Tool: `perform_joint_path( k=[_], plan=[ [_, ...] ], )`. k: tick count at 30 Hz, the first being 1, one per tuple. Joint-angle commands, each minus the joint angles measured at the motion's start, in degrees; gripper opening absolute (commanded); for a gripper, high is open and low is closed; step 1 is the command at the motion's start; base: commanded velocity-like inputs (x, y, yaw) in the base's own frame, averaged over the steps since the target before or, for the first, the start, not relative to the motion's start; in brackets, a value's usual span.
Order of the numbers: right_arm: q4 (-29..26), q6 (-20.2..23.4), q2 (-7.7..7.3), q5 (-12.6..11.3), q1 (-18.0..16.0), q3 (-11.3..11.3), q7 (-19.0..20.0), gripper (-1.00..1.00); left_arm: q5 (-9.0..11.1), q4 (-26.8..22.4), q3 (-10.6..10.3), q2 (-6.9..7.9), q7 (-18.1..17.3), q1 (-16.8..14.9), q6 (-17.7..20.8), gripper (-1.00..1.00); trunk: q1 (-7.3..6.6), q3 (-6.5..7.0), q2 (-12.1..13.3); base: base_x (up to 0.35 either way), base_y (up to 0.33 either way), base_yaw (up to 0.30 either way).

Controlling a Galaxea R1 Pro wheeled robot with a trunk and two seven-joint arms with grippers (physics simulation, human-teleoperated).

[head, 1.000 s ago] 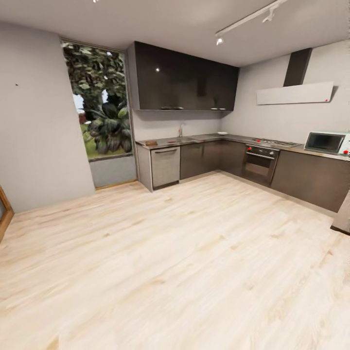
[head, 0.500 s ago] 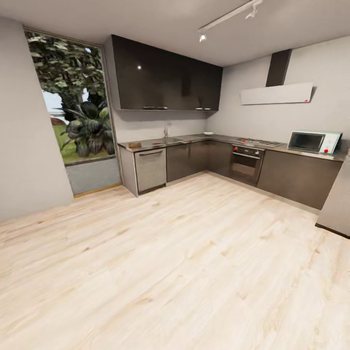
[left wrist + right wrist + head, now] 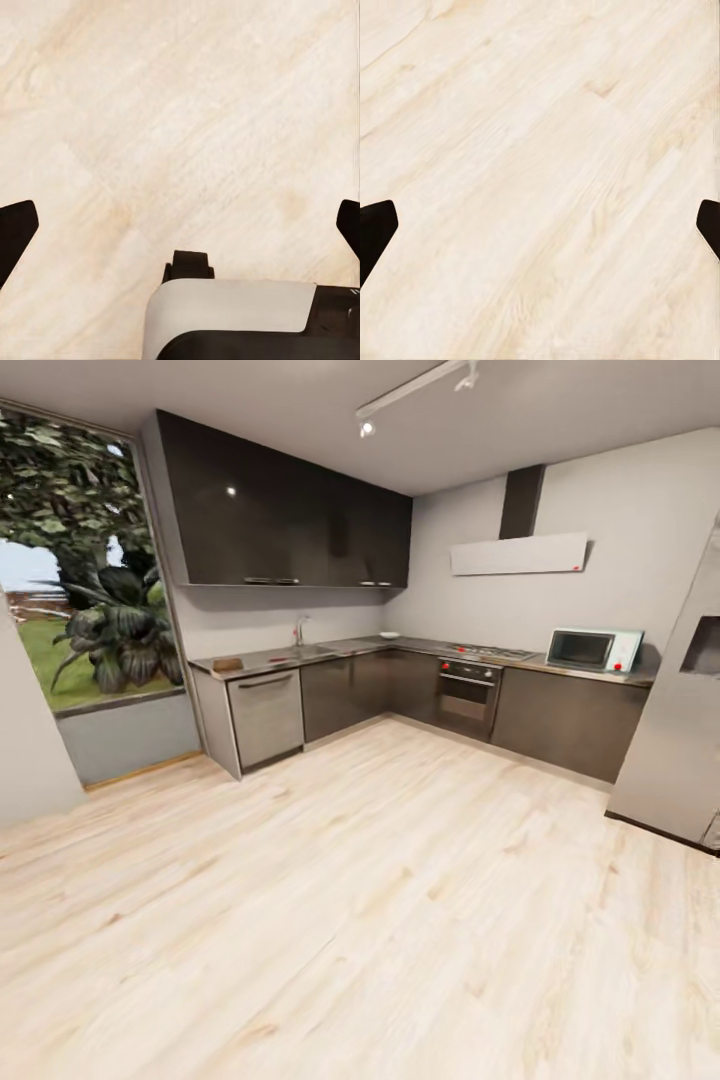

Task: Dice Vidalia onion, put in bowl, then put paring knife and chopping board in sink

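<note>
The kitchen stands far off across the room in the head view. Its grey countertop (image 3: 352,648) runs along the back wall over dark cabinets. The sink (image 3: 310,652) is set into it under a chrome tap (image 3: 298,630). A small brown chopping board (image 3: 228,664) lies at the counter's left end. The white bowl (image 3: 389,635) sits near the corner. The onion is hidden, and the paring knife is too small to make out. My left gripper (image 3: 184,225) and right gripper (image 3: 544,225) both hang open over the floor, holding nothing.
Pale wood floor (image 3: 380,880) stretches between me and the cabinets. A dishwasher (image 3: 265,715) sits under the counter's left end and an oven (image 3: 466,698) under the hob. A microwave (image 3: 592,649) stands at the right beside a tall grey fridge (image 3: 680,730). A big window (image 3: 80,610) is at left.
The whole head view has shifted: the kitchen has slid leftward in the picture and looks a little nearer, and the fridge has come into sight at right. The camera moved, not the things.
</note>
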Motion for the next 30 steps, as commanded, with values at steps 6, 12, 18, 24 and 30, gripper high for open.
perform_joint_path(
  k=[6,12,18,24,30],
  plan=[
    [0.1,-0.2,0.02,0.0,0.0,0.0,-0.1,1.00,0.2,0.0,0.1,-0.01,0.0,0.0,-0.2,1.00,0.03,-0.10,0.0,0.345,0.000,-0.249],
    [0.1,-0.2,0.02,0.0,0.0,0.0,-0.1,1.00,0.2,0.0,0.1,-0.01,0.0,0.0,-0.2,1.00,0.03,-0.27,0.0,0.345,0.000,-0.249],
    [0.1,-0.2,0.02,0.0,0.0,0.0,-0.1,1.00,0.2,0.0,0.2,-0.01,0.0,0.0,-0.2,1.00,0.03,-0.52,0.0,0.345,0.000,-0.249],
    [0.1,-0.2,0.02,0.0,0.0,0.0,-0.1,1.00,0.2,0.0,0.1,-0.01,0.0,0.0,-0.2,1.00,0.03,-0.86,0.0,0.345,0.000,-0.225],
    [0.0,-0.2,0.02,0.0,0.0,0.0,-0.1,1.00,0.2,0.0,0.2,-0.01,0.0,0.0,-0.2,1.00,0.03,-1.00,0.0,0.345,0.000,-0.072]
  ],
)
